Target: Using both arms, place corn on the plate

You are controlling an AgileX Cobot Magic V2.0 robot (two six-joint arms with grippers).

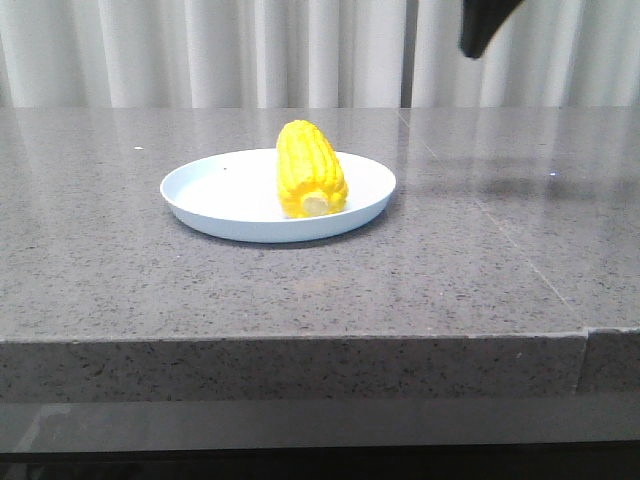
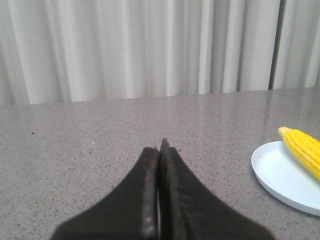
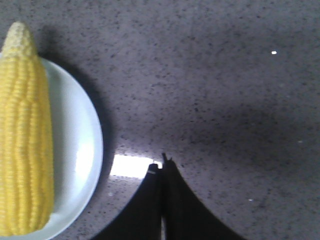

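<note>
Resting on plate [image 1: 210,195], corn [image 1: 311,168], left gripper [image 2: 160,150] pressed together, empty, right gripper [image 3: 161,167] likewise

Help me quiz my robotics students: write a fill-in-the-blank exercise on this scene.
1. The corn lies on the ____.
2. The left end effector has its jaws ____.
3. The plate rests on a speckled ____ table.
4. The right end effector holds ____.

Missing words: plate; shut; grey; nothing
</note>
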